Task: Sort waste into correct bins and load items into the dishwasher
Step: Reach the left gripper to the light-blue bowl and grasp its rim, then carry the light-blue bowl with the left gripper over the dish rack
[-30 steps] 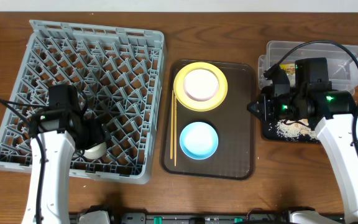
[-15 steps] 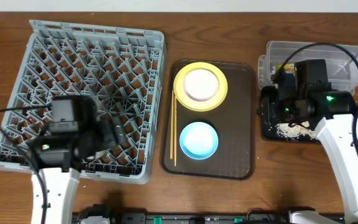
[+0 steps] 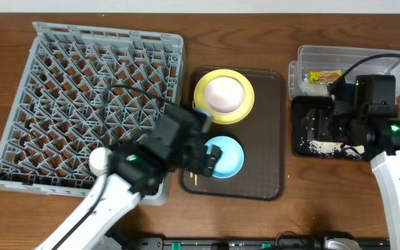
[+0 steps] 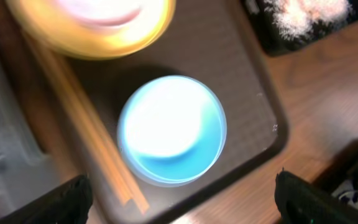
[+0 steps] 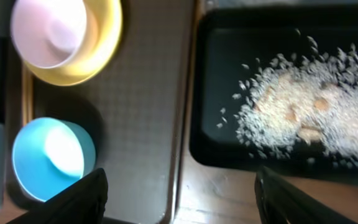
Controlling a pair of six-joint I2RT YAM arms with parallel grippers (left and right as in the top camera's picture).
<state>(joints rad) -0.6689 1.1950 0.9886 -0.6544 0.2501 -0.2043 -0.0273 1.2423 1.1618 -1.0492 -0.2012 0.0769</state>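
A light-blue bowl [image 3: 226,157] sits on the brown serving tray [image 3: 269,132], with chopsticks [image 4: 86,146] along its left. A white bowl [image 3: 222,93] rests on the yellow plate [image 3: 244,104] behind it. My left gripper [image 3: 204,157] is open and empty, over the bowl's left edge; the bowl is in the middle of the left wrist view [image 4: 171,130]. My right gripper [image 3: 312,127] is open and empty over the black tray [image 3: 298,147], which holds rice grains [image 5: 303,112]. The wrapper [image 3: 323,76] lies in the clear tub [image 3: 353,57]. The grey dish rack [image 3: 82,90] stands at the left.
My left arm reaches across the rack's front right corner and hides most of the chopsticks in the overhead view. The black tray sits just in front of the clear tub. Bare wood table [image 3: 304,187] lies in front of both trays.
My left arm has swung from over the rack's front to the right, onto the brown tray by the blue bowl. My right arm has drawn back to the right, uncovering the wrapper in the tub.
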